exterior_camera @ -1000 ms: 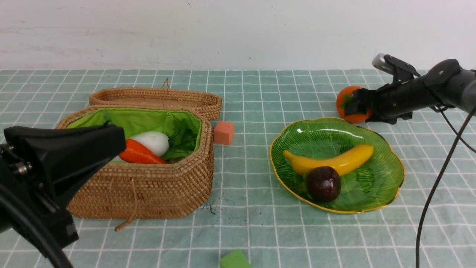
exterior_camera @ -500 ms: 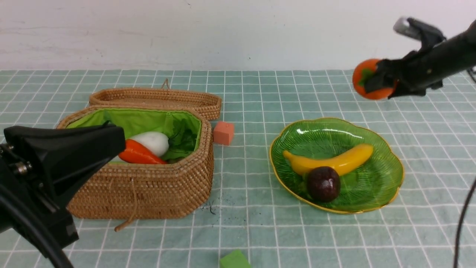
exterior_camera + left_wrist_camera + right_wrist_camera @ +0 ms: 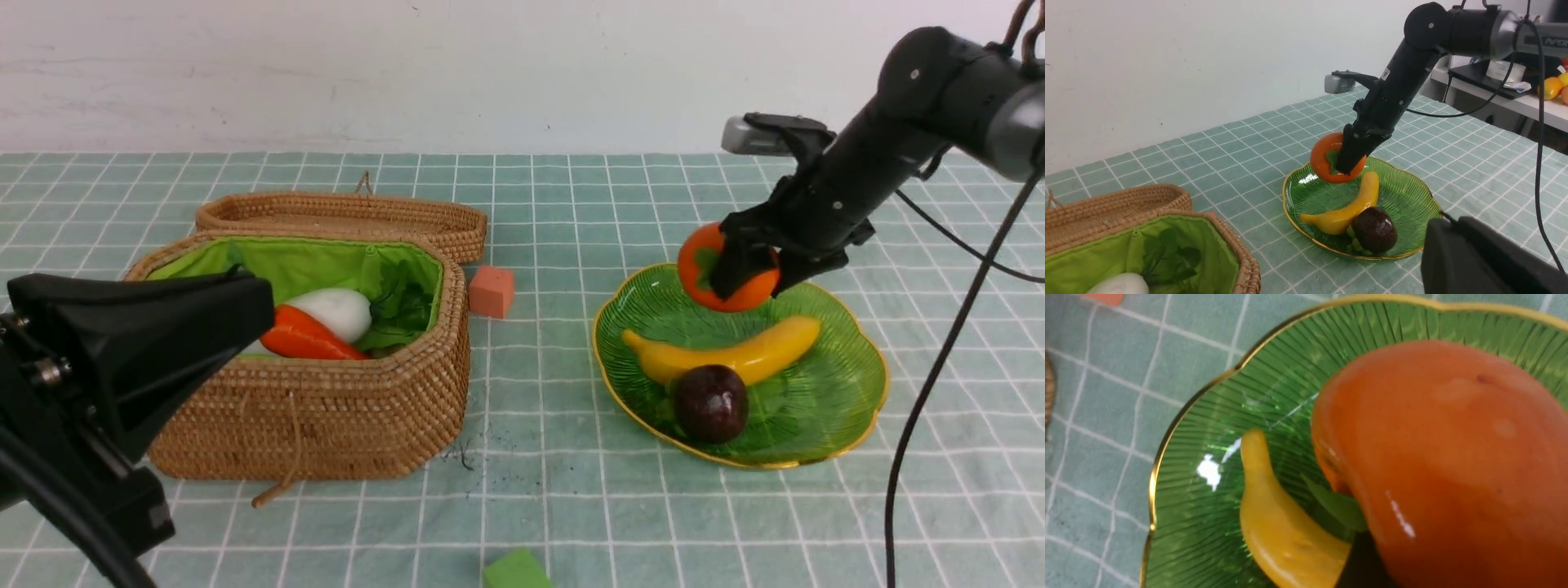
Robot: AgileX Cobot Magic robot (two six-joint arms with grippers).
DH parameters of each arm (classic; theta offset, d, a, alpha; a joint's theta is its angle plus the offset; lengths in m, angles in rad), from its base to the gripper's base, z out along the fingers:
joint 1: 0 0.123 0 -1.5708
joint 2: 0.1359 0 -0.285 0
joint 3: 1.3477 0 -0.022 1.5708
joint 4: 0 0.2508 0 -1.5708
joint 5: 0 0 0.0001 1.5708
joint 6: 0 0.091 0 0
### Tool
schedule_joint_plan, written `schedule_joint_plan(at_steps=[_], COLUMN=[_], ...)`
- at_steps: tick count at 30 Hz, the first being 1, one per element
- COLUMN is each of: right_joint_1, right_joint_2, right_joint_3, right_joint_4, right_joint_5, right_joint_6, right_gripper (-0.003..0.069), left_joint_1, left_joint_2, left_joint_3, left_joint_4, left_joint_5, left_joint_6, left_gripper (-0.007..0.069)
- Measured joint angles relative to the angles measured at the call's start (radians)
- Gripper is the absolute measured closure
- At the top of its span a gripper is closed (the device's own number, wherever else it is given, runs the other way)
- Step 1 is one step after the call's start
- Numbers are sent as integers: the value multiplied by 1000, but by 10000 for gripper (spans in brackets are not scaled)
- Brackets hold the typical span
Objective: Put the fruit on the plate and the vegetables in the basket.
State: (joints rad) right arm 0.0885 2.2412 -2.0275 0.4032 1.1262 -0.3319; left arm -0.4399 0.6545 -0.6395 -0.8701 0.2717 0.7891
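Nearest the camera, at about 6 o'clock on the table (image 3: 571, 506), there's a small green cube (image 3: 514, 570) poking in at the frame edge. At 8 o'clock the left gripper (image 3: 143, 343) fills the corner as a big black block, and its jaws are shut, with nothing in them.

Just behind it, around 9 o'clock, sits the basket (image 3: 326, 408), open, green lining showing. Inside are the carrot (image 3: 306, 335) and the white radish (image 3: 335, 312), touching each other, with some leafy greens beside them.

Over at 3 o'clock is the plate (image 3: 849, 400), with the banana (image 3: 735, 353) lying across it and the mangosteen (image 3: 710, 403) right up against the banana's near side.

A bit further back, the right gripper (image 3: 739, 282) is clamped on the persimmon (image 3: 694, 265), holding it in the air over the far edge of the plate, above the banana and not touching it.

Toward 12 o'clock, a salmon-pink cube (image 3: 491, 291) sits between basket and plate, and the lid (image 3: 343, 216) lies flat right behind the basket.
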Motion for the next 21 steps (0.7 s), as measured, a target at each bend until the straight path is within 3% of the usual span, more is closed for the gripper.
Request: schedule_joint_plan(at_steps=[5,10,12,14,16,18,21], right_joint_1=[1,1,1,1,1,1,1], right_joint_2=[-15,-88,-131,-203,-235,-340,-469], right_joint_3=[1,1,1,3,12,72,188], right_joint_4=[-6,-43,-71,-115,-129,-161,-201], right_joint_5=[20,94,101,105,105,106,107], right_joint_6=[28,55,75,125,139,166,200], right_gripper=[-8,19,71,211,272,432,564], left_joint_1=[0,0,0,0,0,0,0], left_joint_2=[0,0,0,-3,-11,-59,-167], left_joint_3=[0,0,0,0,0,16,81], left_joint_4=[0,0,0,0,0,0,0], left_joint_5=[0,0,0,1,1,2,0], left_joint_6=[0,0,0,0,0,0,0], left_gripper=[606,603,603,616,633,638,638])
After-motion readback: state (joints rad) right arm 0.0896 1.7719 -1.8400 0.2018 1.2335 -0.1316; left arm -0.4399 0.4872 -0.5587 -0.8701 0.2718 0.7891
